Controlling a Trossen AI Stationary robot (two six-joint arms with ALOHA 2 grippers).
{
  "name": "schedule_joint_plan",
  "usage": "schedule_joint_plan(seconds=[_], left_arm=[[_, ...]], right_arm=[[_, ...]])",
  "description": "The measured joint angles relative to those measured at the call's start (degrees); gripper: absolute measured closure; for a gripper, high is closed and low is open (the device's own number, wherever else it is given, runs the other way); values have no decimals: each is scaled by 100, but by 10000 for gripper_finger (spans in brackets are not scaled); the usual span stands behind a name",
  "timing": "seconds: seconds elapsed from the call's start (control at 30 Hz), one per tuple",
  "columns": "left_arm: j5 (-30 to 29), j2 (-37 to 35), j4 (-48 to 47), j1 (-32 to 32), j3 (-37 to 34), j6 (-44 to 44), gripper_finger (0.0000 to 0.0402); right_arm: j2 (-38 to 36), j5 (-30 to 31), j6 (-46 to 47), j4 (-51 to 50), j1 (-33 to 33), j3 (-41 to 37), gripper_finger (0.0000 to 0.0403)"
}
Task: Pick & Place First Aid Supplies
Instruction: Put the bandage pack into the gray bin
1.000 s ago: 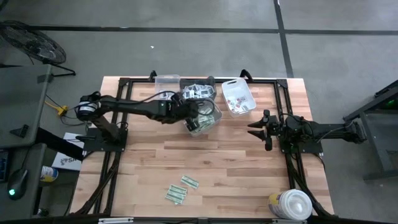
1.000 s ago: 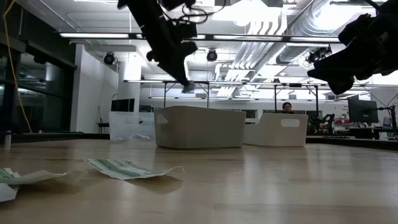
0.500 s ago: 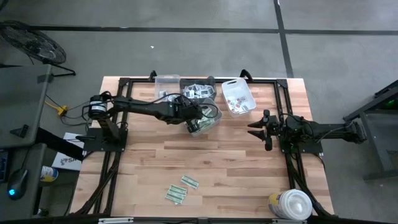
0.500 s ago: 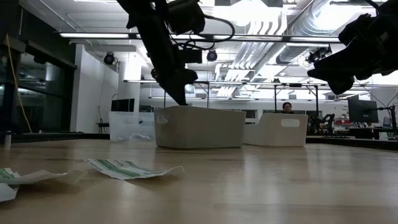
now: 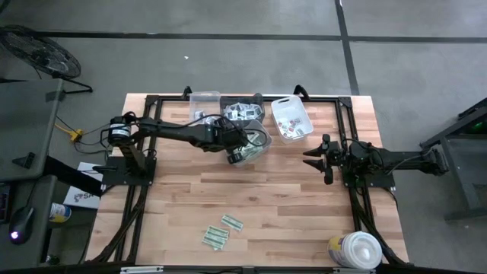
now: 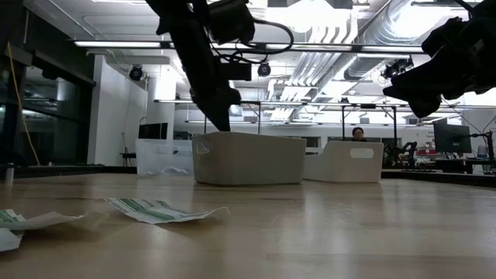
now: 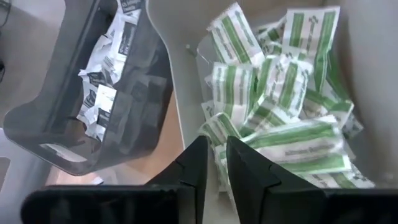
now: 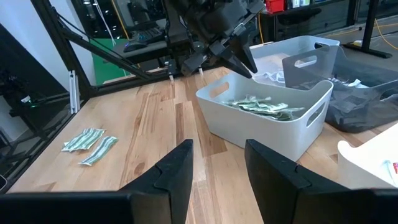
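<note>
The first aid supplies show as green-and-white strip packets (image 7: 280, 112) piled in a white bin (image 5: 257, 154), white packets with dark print in a dark bin (image 7: 93, 93), and a few loose green packets (image 5: 219, 232) lying flat near the table's front. My left gripper (image 7: 216, 168) hangs over the white bin's near rim, pointing down at a slant. Its fingers stand a narrow gap apart, and nothing shows between them. At the table's right side my right gripper (image 8: 217, 168) waits, open and level, holding nothing.
A clear bin (image 5: 204, 103), the dark bin (image 5: 242, 110) and a second white bin (image 5: 291, 120) stand along the far edge. A big round white tub (image 5: 356, 251) sits at the front right corner. A person sits in the room beyond the table (image 6: 358, 133).
My left gripper has come down from above the white bin until its tips are at the rim, rolling a little on the way, and is still moving slowly. The small packet seen at its fingertips in the low view a second ago no longer shows there.
</note>
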Motion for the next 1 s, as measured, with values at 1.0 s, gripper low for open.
schedule_joint_plan(seconds=[1.0], left_arm=[[2107, -599, -1194, -2260, 0, 4166, 339]], right_arm=[[0, 1, 0, 0, -1, 0, 263]])
